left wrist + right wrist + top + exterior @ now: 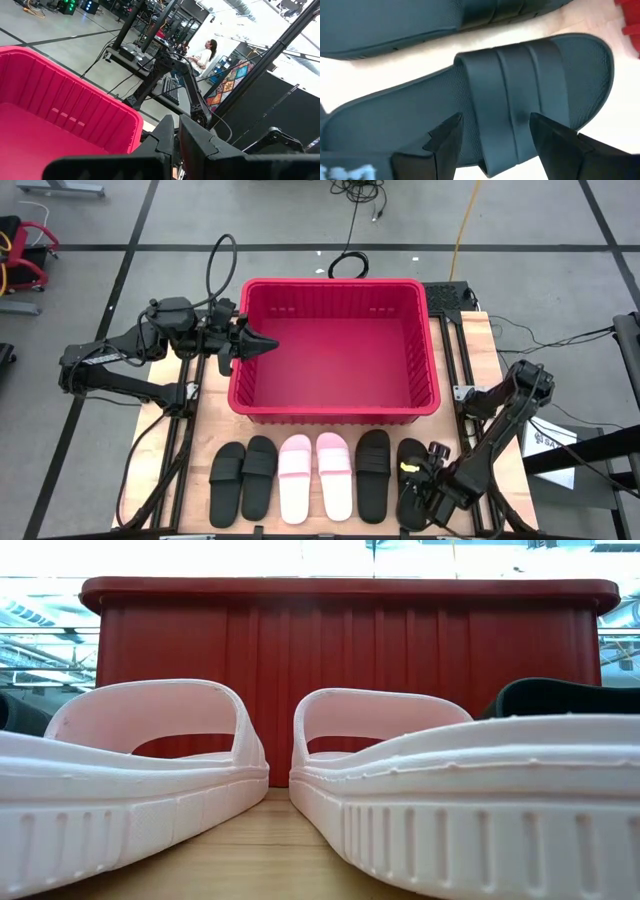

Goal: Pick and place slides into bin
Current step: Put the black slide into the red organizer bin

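Observation:
Six slides lie sole down in a row on the wooden table near its front edge: two black point(243, 478), two pale pink point(315, 475), then two more black point(373, 473). The red bin point(335, 412) stands behind them. My right gripper point(415, 480) is open, low over the rightmost black slide point(409, 451). In the right wrist view its fingers point(492, 142) stand on either side of the slide's wide strap point(520, 90); no touch shows. My left gripper point(265, 343) is shut and empty, level, over the bin's left rim point(127, 117).
The low view shows the two pink slides point(150, 770) close up, with the bin's ribbed near wall point(350, 650) behind them. Metal frame rails run along both table sides. A person point(205, 55) stands far off in the room.

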`<state>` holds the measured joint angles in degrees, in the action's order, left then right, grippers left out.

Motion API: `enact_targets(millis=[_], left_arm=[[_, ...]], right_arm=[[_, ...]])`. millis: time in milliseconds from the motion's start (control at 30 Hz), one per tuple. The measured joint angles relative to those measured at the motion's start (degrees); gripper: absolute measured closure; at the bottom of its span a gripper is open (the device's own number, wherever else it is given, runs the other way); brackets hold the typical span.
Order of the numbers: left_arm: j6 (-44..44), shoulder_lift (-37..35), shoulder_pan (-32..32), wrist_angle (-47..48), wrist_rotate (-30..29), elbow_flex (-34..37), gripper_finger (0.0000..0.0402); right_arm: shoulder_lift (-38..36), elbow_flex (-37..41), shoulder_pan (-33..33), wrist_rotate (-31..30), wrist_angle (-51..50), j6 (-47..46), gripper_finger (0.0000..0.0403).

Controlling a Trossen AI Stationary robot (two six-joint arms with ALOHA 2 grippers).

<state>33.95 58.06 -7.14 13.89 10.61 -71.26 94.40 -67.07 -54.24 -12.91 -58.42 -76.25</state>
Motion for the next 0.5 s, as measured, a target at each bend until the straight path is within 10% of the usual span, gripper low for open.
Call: enact_targets(millis=[500], left_arm=[[0.7,0.0,0.0,0.0,0.0,0.0,0.0376]], right_arm=[[4.7,-0.2,1.0,-1.9,-1.6,-4.1,0.0191]])
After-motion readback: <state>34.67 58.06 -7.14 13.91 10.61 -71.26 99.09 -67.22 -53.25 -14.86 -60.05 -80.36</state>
